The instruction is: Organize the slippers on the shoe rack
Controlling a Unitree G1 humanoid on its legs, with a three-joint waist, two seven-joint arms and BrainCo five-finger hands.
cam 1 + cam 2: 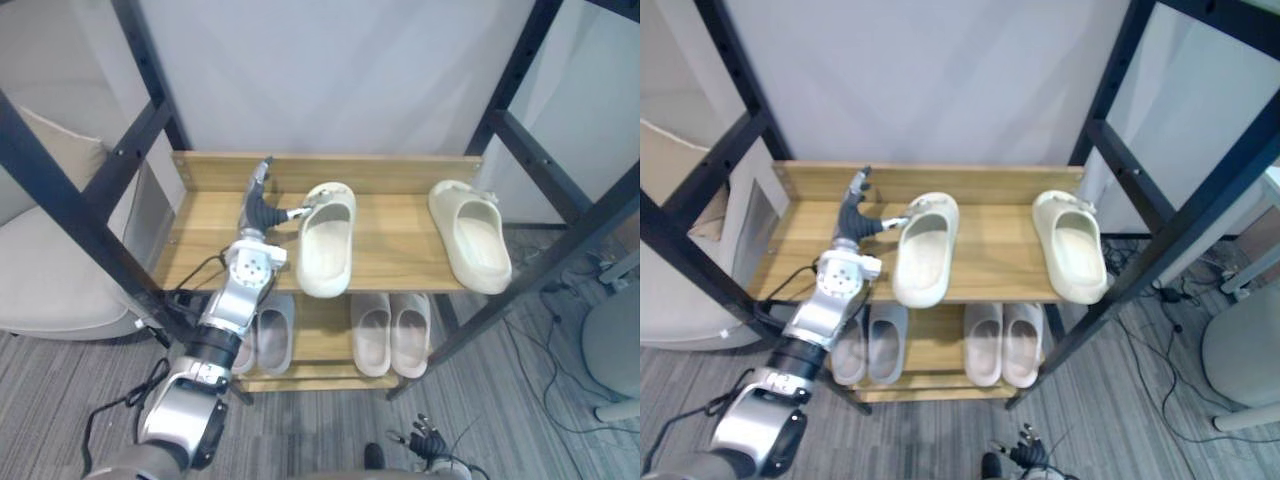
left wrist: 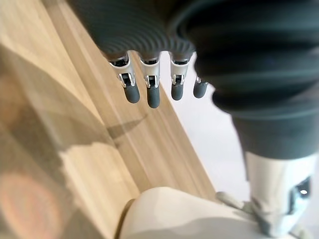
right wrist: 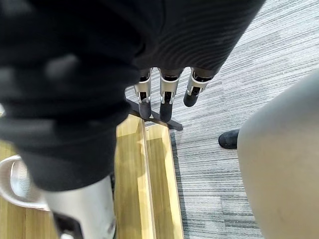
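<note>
Cream slipper (image 1: 326, 240) on top shelf (image 1: 400, 235), just R of left robot hand (image 1: 262, 205), fingers (image 2: 152, 92) straight

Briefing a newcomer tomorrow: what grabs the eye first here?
Two cream slippers lie wide apart on the shoe rack's top shelf: the left cream slipper and the right cream slipper. The left hand is open beside the left one, thumb at its rim. Below, two pale slipper pairs sit side by side on the lower shelf.

A beige sofa (image 1: 40, 270) sits behind a black frame bar (image 1: 70, 205), on grey carpet (image 1: 520, 420).
</note>
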